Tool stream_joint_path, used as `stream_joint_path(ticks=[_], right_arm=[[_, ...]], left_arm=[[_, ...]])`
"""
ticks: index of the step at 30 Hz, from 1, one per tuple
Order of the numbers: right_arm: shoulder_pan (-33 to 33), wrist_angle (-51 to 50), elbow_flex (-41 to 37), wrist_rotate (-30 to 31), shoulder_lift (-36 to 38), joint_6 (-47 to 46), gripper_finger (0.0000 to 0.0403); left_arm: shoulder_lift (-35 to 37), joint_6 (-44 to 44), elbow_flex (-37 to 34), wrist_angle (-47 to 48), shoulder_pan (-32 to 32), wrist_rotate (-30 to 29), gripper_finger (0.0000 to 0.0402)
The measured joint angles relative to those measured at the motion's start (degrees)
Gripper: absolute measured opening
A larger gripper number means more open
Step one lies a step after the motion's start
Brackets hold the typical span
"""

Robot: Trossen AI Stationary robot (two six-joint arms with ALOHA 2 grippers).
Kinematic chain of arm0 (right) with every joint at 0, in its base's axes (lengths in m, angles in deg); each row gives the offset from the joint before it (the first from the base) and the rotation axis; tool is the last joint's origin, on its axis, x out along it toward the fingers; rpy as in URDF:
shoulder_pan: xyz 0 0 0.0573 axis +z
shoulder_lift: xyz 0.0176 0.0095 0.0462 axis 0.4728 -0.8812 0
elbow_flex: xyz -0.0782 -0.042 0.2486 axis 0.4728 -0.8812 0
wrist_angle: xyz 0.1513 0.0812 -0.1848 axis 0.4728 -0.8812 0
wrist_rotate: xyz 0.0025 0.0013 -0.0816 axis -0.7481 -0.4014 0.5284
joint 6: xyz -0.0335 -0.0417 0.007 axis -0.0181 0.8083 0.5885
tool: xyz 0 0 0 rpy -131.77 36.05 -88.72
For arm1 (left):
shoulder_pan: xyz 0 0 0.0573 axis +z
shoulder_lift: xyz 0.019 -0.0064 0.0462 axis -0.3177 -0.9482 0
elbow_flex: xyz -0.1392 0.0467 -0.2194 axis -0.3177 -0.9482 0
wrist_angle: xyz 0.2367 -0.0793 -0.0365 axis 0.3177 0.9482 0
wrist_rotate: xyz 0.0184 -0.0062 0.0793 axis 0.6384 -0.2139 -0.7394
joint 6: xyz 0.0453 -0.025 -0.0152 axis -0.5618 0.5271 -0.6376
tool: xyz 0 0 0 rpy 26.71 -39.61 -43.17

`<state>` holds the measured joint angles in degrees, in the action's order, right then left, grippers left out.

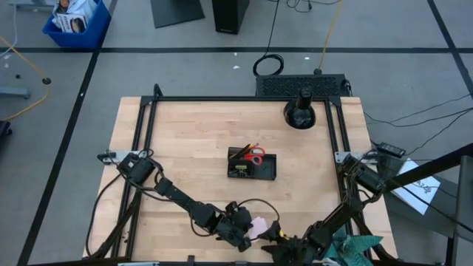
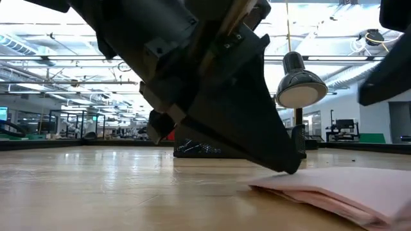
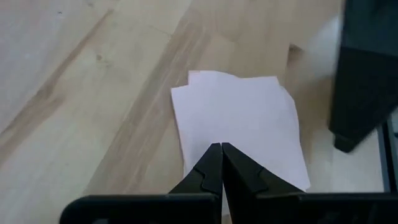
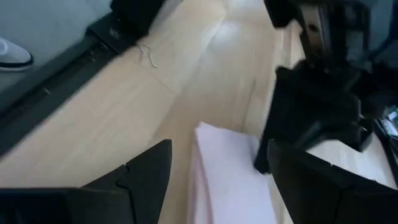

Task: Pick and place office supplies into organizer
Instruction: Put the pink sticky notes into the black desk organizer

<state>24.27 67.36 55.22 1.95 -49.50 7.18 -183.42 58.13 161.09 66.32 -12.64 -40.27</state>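
The pink sticky-note pad (image 1: 259, 227) lies flat near the table's near edge, also seen as the pad (image 3: 239, 121) and the pad (image 2: 340, 189). My left gripper (image 1: 242, 230) (image 3: 221, 148) is shut, its tips on the pad. My right gripper (image 1: 284, 242) (image 4: 217, 149) is open, its fingers standing on either side of the pad (image 4: 224, 171), and I see no contact. The black organizer (image 1: 252, 165) sits mid-table, holding red-handled scissors (image 1: 256, 155) and orange pencils. My left gripper touches the pad with its shut fingertips (image 2: 292, 169), which sit on the top sheet (image 3: 217, 134) near the edge closest to the gripper. It comes slanting down from the table's left. The pad lies flat on the table, its sheets slightly fanned.
A black domed lamp (image 1: 299, 112) stands at the far right of the table. A crumpled teal cloth lies by the near right corner. The two grippers are close together at the near edge. Bare wood lies between them and the organizer.
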Motion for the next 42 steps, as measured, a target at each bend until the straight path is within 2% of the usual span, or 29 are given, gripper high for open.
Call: stream_joint_path(ticks=[7,15,19,25,37,42], right_arm=[[-0.3,-5.7,-0.1,-0.1,0.2,-3.8,0.0259],[-0.3,-8.1,-0.2,-1.6,0.1,-5.0,0.0258],[-0.4,-8.9,-0.2,-4.1,0.1,-6.5,0.0258],[-0.3,-11.6,-0.2,-4.7,0.1,-7.8,0.0258],[-1.1,-17.4,-0.1,-5.5,0.2,-7.5,0.0257],[-2.1,-17.9,-0.4,-5.9,0.3,-6.5,0.0236]], left_arm=[[0.1,-2.5,0.0,-1.9,-0.4,0.8,0.001],[4.3,-8.0,0.0,-3.0,-1.0,-0.3,0.001],[4.9,-5.2,0.0,0.6,-0.8,-1.6,0.0006],[3.6,-1.0,-0.1,6.2,0.0,-2.0,0.001],[1.1,0.8,0.0,3.8,1.3,1.9,0.0009],[0.8,0.6,0.0,2.7,1.2,2.5,0.0006]])
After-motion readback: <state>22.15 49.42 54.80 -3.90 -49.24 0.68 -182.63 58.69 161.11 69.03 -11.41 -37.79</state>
